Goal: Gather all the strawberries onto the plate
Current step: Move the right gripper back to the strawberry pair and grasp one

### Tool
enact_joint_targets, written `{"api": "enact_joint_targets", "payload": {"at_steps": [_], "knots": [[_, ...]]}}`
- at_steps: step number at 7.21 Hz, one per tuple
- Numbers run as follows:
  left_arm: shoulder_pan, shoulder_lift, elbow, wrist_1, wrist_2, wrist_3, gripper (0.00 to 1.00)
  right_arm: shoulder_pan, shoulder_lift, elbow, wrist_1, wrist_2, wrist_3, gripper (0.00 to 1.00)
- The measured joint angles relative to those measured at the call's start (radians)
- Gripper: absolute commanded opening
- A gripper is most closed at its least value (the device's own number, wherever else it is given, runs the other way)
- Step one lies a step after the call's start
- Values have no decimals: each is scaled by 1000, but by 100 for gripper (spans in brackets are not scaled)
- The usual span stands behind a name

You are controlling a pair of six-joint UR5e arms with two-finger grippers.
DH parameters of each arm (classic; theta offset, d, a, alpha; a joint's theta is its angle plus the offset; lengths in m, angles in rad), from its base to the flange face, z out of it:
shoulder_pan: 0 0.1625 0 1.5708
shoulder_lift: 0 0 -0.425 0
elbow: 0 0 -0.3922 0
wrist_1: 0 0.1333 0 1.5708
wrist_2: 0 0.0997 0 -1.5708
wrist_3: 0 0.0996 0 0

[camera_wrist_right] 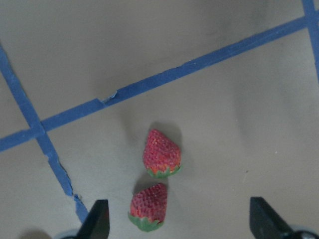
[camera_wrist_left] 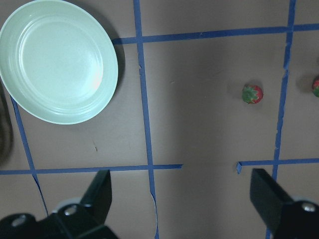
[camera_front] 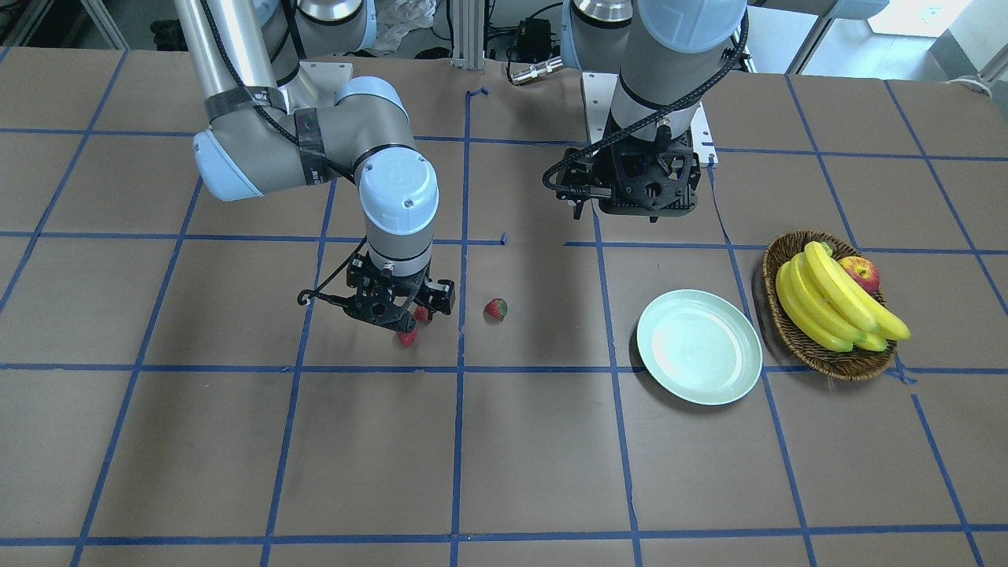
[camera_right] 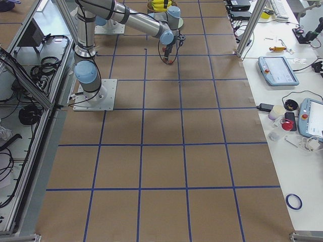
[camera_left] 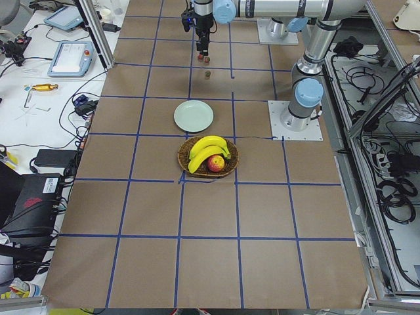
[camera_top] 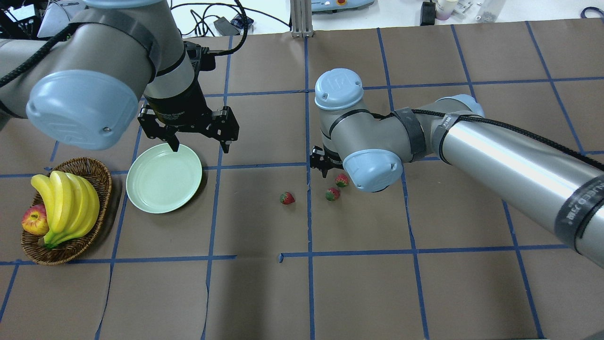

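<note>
Nearest the operators' side, the mint-green plate (camera_front: 699, 346) sat on the brown-papered table (camera_front: 504, 457) just beside the wicker basket (camera_front: 794, 335) of bananas (camera_front: 827, 303) and an apple (camera_front: 860, 273). All three strawberries lay on the paper well apart from the plate: a lone strawberry (camera_front: 495, 309) near the centre tape line, then a close pair, the front strawberry (camera_front: 407, 339) and the back strawberry (camera_front: 422, 313). The right gripper (camera_wrist_right: 180, 224) hung low over that pair, fingers (camera_wrist_right: 98, 221) spread wide with both berries on the table in the gap, and farthest back the left gripper (camera_wrist_left: 184, 199) hung high, set back from the plate toward the robot's base, fingers (camera_wrist_left: 102, 191) also spread.
</note>
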Motion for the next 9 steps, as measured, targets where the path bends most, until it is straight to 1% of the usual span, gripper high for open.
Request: {"api": "enact_joint_targets", "payload": {"at_steps": [2, 4, 5, 7, 9], "knots": [[-1, 1, -12, 1, 1, 0, 100, -1, 5, 1, -44, 23, 240, 100], [-2, 1, -16, 2, -1, -2, 100, -1, 9, 17, -57, 29, 413, 100], [-2, 1, -17, 5, -5, -4, 100, -1, 10, 34, -58, 31, 466, 100], [-2, 1, -18, 4, -8, -5, 100, -1, 10, 55, -75, 57, 514, 100], [-2, 1, -19, 3, -6, -5, 100, -1, 23, 61, -144, 85, 634, 100]]}}
